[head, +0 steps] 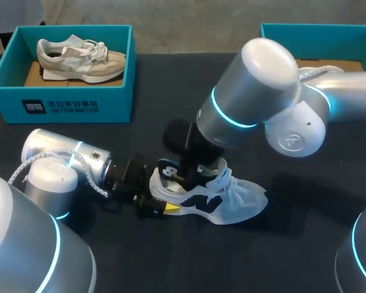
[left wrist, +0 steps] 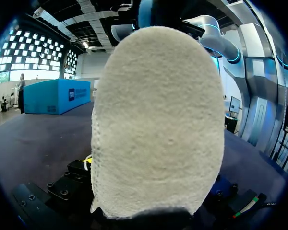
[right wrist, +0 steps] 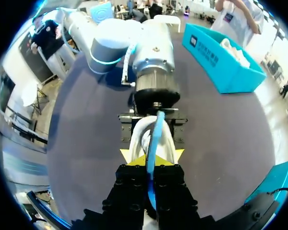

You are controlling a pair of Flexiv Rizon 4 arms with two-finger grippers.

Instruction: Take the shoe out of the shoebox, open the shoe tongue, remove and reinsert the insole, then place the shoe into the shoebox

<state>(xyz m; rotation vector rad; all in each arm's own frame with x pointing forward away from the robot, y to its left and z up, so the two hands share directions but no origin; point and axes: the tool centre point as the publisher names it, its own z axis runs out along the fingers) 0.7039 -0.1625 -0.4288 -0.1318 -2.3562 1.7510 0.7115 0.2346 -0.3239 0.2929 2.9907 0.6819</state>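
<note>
Two grips: left fingers (head: 171, 209) clamp the shoe (head: 235, 196) by its heel, right fingers (right wrist: 134, 191) pinch the insole (right wrist: 155, 139).

- We find the shoe (head: 232, 198) on the table (head: 171, 268) near the middle, heel to the left and toe to the right.
- Our left end effector (head: 161, 201) comes in low from the left and sits at the shoe's heel, a finger on either side of it.
- Our right end effector (right wrist: 151, 164) comes down over the shoe's opening, just behind the left one.
- The insole (right wrist: 155, 136) stands on edge between its fingers, gripped from both sides, and runs ahead toward the heel.
- At the far left is a shoebox (head: 67, 104) with a second shoe (head: 79, 58) lying in it.
- Another box (head: 311, 33) sits at the far right, behind our right arm.
- Both boxes are well apart from the shoe.
</note>
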